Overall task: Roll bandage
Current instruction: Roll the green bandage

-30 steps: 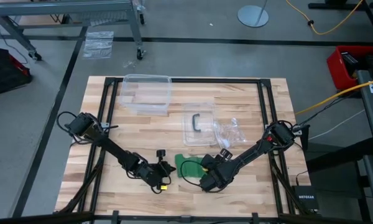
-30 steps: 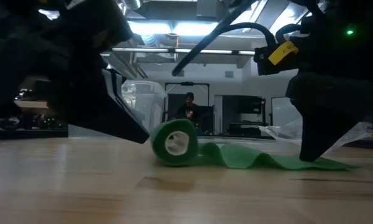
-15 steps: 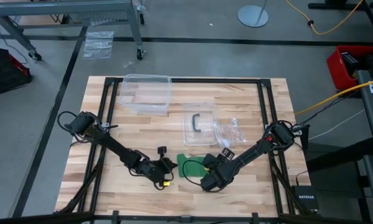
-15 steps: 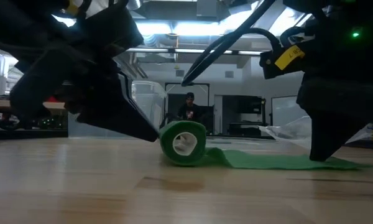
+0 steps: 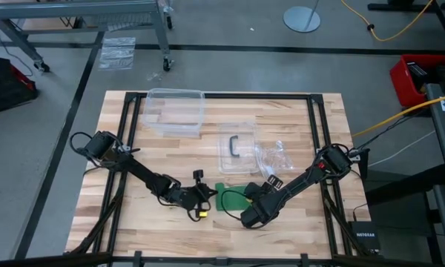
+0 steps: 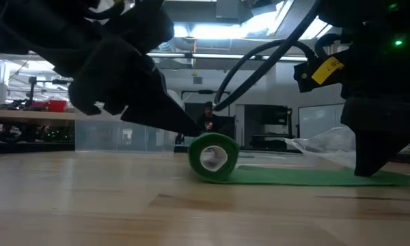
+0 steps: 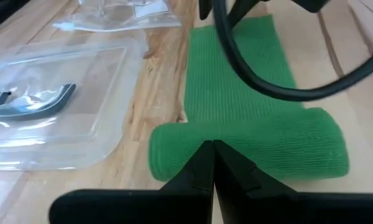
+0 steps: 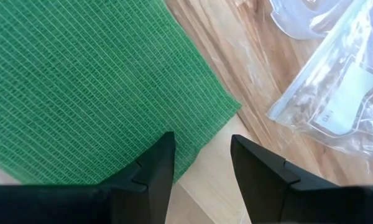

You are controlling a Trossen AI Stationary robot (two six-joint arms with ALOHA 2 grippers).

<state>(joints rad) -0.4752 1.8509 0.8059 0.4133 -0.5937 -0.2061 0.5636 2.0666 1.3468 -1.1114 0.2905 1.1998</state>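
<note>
The bright green soft cloth bandage [image 6: 260, 171] lies on the wooden surface [image 5: 282, 119] in the lower middle of the high view, partly wound into a compact roll [image 6: 213, 157] with a flat band [image 8: 81, 81] trailing toward the right of the low view. The left gripper [image 7: 211, 163] sits at the roll's near side, its fingers pressed together with the tips touching the cloth. The right gripper [image 8: 202, 165] stands on the far end of the band, fingers spread, tips down on the cloth's edge and the bare wood beside it.

Just above the bandage in the high view lies a clear flat plastic lid [image 5: 236, 154] carrying a dark grey handle [image 7: 31, 102]. Right of it rests a crumpled clear plastic bag [image 5: 276, 157]; anything in it is hard to make out. Farther toward the upper left stands a clear plastic tub [image 5: 175, 111], and its contents cannot be told. From above, the right arm covers part of the bandage. A person [image 6: 208, 117] shows dimly in the room behind the surface in the low view.
</note>
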